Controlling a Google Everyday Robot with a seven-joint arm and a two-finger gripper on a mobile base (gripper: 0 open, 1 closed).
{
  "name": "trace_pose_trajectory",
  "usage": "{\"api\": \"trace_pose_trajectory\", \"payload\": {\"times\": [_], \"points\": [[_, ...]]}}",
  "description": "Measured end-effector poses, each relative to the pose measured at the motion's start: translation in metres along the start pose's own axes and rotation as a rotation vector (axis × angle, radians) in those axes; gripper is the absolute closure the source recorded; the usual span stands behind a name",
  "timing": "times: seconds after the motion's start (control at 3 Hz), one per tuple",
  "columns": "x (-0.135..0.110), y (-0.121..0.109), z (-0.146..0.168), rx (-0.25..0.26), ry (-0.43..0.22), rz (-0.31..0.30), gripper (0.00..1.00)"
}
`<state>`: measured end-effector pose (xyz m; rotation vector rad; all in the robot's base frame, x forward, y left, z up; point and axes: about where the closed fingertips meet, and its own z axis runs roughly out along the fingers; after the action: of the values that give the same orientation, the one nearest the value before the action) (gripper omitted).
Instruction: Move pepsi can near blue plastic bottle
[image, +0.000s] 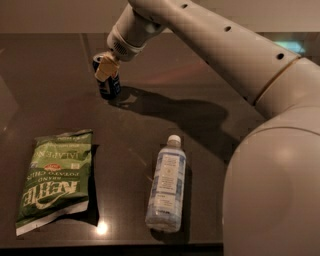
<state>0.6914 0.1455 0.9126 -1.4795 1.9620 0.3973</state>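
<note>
The pepsi can (110, 86), dark blue, is upright at the back left of the dark table (60, 75). My gripper (106, 70) comes down on it from the upper right. Its yellow-padded fingers (106, 65) are closing around the can's upper part, and the can still stands on the table. The blue plastic bottle (167, 185), clear with a white cap and a pale blue label, lies on its side at the front middle with its cap pointing away. It is well apart from the can, to the can's front right.
A green chip bag (56, 181) lies flat at the front left, next to the bottle. My large pale arm (260, 125) fills the right side and casts a shadow across the table's middle. The table's front edge runs just below the bag and the bottle.
</note>
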Motion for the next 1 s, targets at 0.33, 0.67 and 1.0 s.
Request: {"api": "trace_pose_trajectory", "payload": {"times": [0.33,0.67,1.0], "points": [[0.008,0.007,-0.024,-0.017,-0.008,-0.002,0.87],[0.027,0.013,-0.067,-0.035,0.005,0.011,1.00],[0.055,0.018,-0.109,-0.057,0.040,0.030,1.00]]}}
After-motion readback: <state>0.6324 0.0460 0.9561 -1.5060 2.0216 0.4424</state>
